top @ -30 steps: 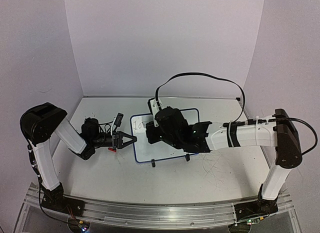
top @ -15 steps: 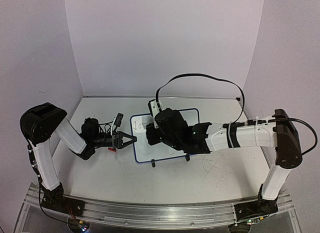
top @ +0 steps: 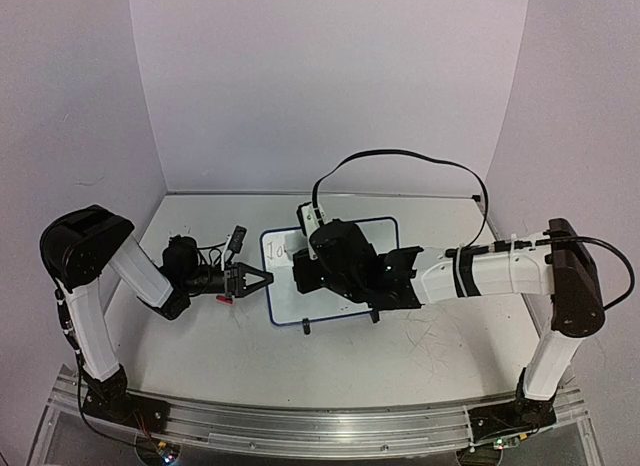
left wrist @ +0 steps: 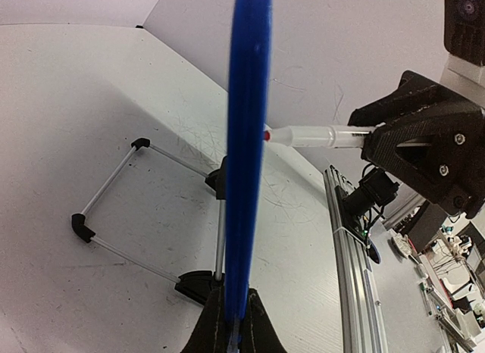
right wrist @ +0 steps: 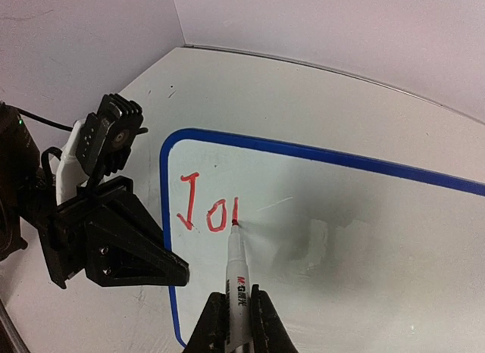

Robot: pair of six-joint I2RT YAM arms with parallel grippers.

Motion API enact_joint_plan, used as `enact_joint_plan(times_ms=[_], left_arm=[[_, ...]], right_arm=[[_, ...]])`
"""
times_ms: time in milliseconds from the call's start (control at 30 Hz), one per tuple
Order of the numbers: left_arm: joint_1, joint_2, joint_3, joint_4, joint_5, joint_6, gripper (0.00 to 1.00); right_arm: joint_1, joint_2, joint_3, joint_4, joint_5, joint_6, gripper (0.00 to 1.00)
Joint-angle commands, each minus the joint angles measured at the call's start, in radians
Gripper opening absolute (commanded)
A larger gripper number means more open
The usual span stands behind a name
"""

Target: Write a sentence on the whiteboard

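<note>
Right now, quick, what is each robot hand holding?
Left gripper: shut on the whiteboard, pinching its blue edge.
Right gripper: shut on a marker, tip on the whiteboard.

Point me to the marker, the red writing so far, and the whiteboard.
marker [right wrist: 238, 270]: right wrist view, on its white barrel.
sentence [right wrist: 189, 195]: right wrist view, on the stem of the J.
whiteboard [right wrist: 303, 152]: right wrist view, on its blue top rim.
</note>
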Motion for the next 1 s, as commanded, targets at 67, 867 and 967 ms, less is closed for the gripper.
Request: enact_joint_plan(times_ms=[67, 867, 967], left_arm=[[0.005, -0.029, -0.017, 0.016, 0.033, -0.013, 0.0], [0.006, -0.029, -0.015, 0.016, 0.032, -0.013, 0.0], [0.006, -0.028, -0.015, 0.016, 0.033, -0.013, 0.0]], right_arm=[[-0.005, 0.004, -0.01, -0.026, 0.004, 0.011, 0.0], [-0.006, -0.016, 0.007, -0.04, 0.084, -0.005, 0.0], [-0.006, -0.019, 0.013, -0.04, 0.09, -0.009, 0.0]])
